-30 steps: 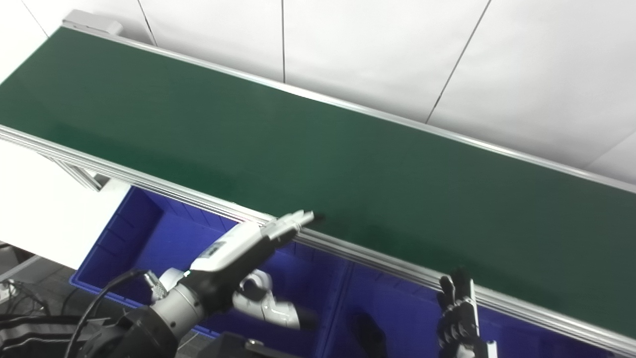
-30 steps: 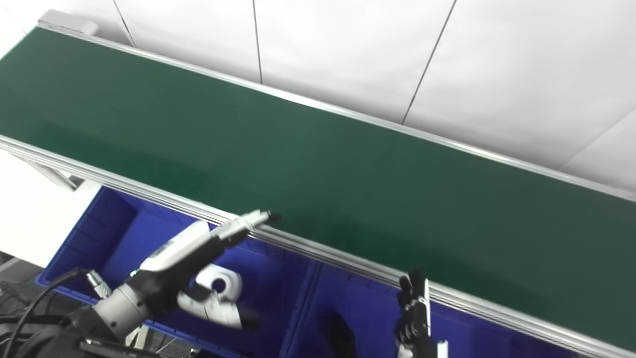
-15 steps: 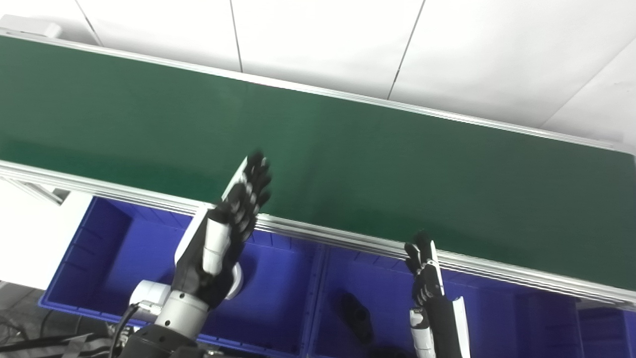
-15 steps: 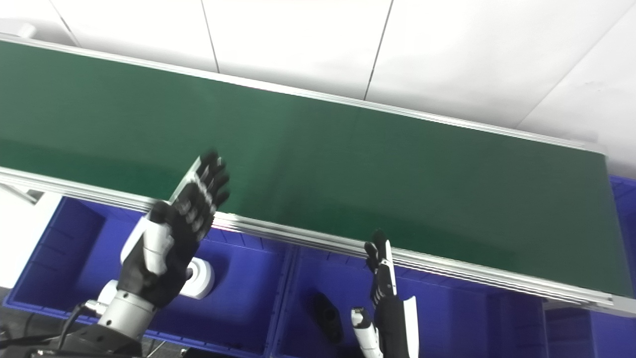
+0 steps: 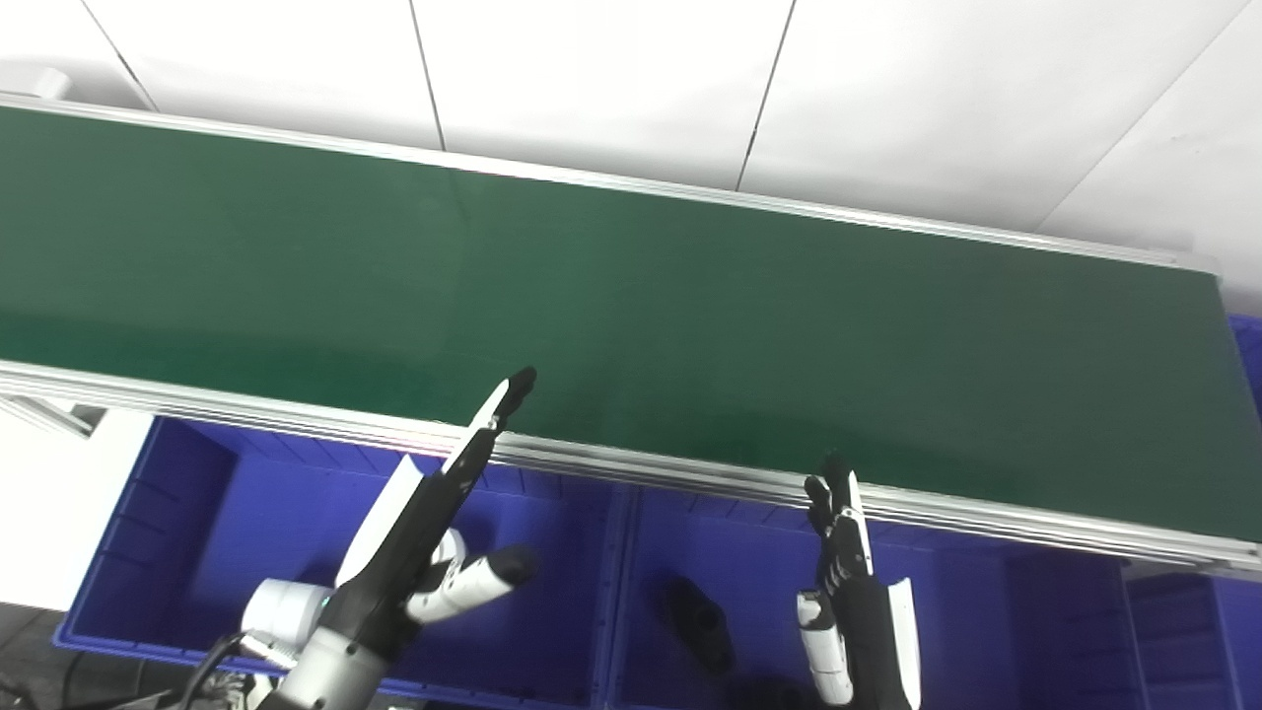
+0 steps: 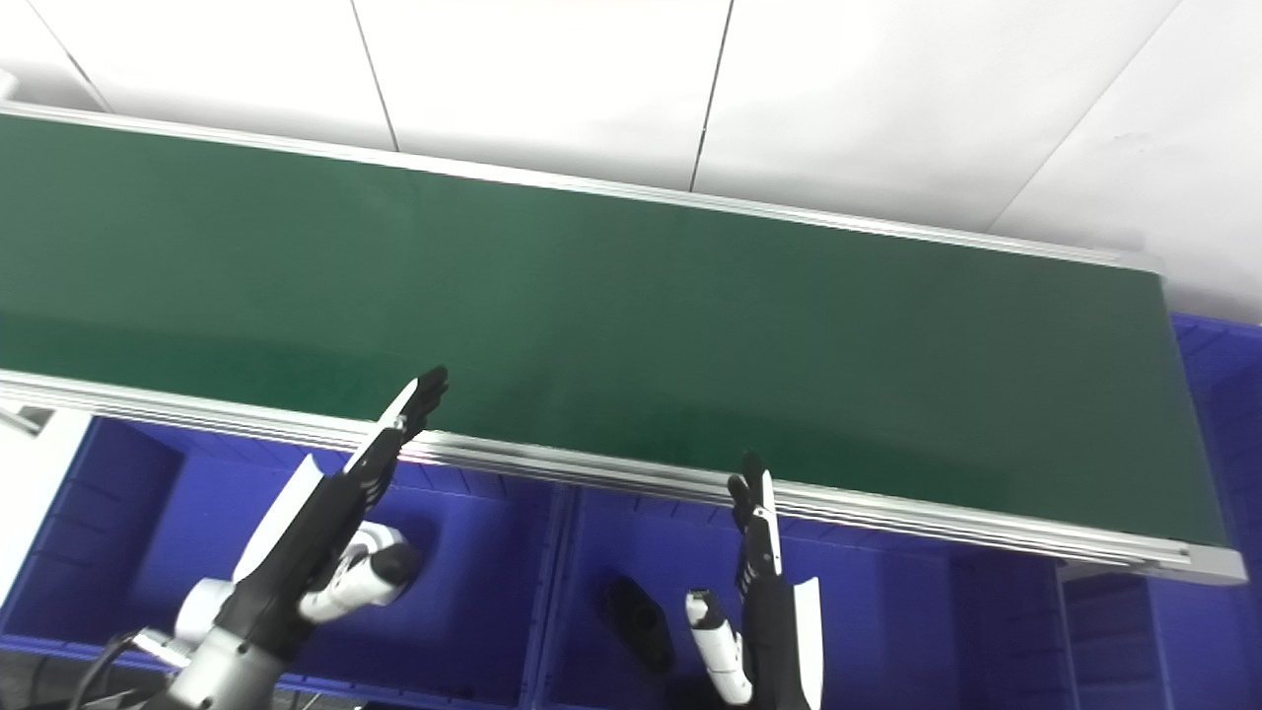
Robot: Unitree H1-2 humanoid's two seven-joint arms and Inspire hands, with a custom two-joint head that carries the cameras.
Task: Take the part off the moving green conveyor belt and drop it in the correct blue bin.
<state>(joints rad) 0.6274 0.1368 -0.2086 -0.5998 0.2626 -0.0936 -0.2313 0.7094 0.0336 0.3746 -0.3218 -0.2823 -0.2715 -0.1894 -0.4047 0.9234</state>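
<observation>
The conveyor belt (image 5: 690, 316) runs across the scene from left to right, with a panelled wall (image 5: 592, 79) behind it. In front of and below its near rail sit the bins — a left bin (image 5: 197, 513) holding a ring-shaped part (image 6: 380, 542), and beside it on the right a middle bin (image 5: 749, 552) holding a small part (image 5: 700, 621). Another bin (image 6: 1218, 394) lies past the belt's right end.

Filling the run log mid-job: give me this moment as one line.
belt: no part in view | left hand: open, empty, over left bin | right hand: open, empty | black part: in middle bin
</observation>
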